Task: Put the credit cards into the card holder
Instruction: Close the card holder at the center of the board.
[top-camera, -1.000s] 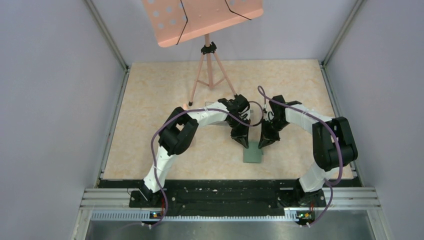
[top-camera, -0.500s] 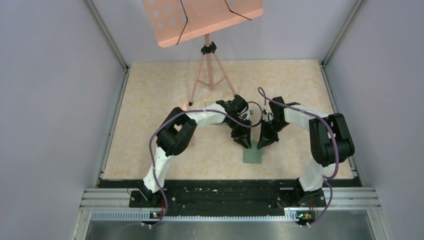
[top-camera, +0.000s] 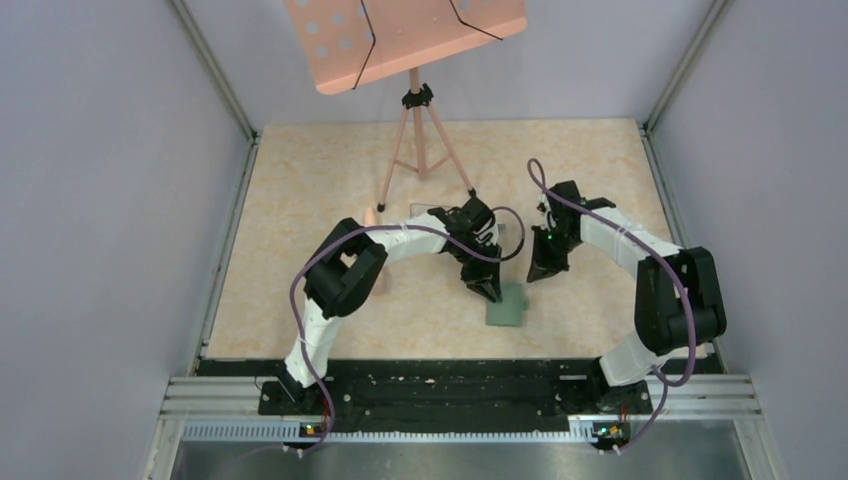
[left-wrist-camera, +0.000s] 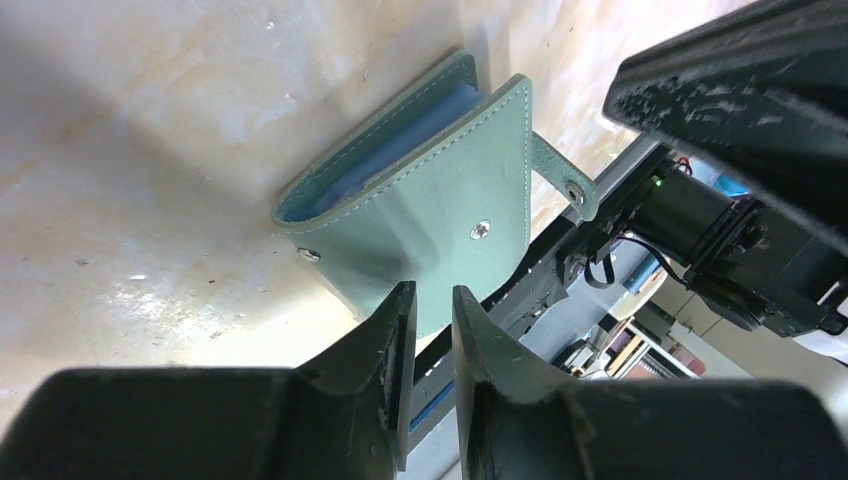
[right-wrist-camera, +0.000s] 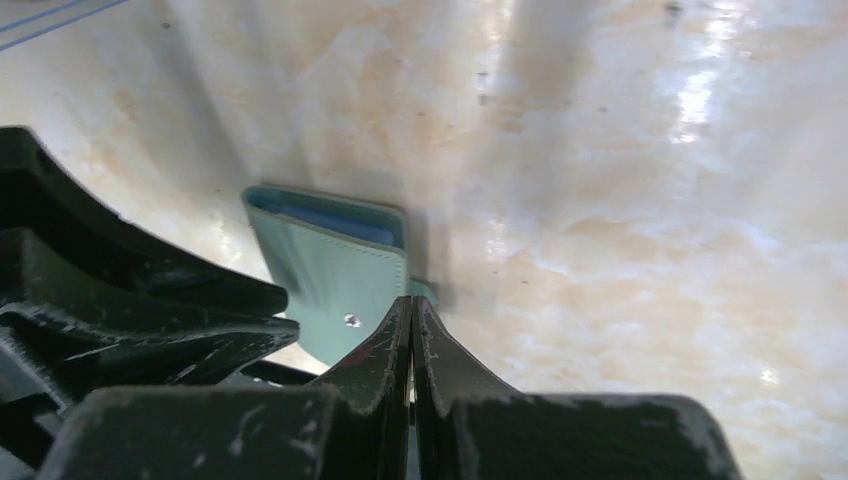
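Observation:
The card holder (top-camera: 506, 309) is a sage-green wallet lying folded on the table, with blue sleeves showing at its edge (left-wrist-camera: 400, 150) and its snap strap (left-wrist-camera: 572, 188) hanging loose. My left gripper (top-camera: 487, 291) hovers just at its left corner. Its jaws (left-wrist-camera: 432, 296) stand a little apart, so it is open with nothing between them. My right gripper (top-camera: 538, 272) is up and to the right of the wallet, shut and empty (right-wrist-camera: 412, 303). The wallet (right-wrist-camera: 335, 272) lies beyond its fingertips. The credit cards are out of view.
A pink music stand on a tripod (top-camera: 418, 140) stands at the back centre of the table. Grey walls close in both sides. A black rail (top-camera: 440, 385) runs along the near edge. The right arm's black body (left-wrist-camera: 745, 85) fills the left wrist view's upper right.
My left gripper has opened slightly beside the wallet. My right gripper has pulled back, up and to the right, away from the wallet. The wallet has stayed in place.

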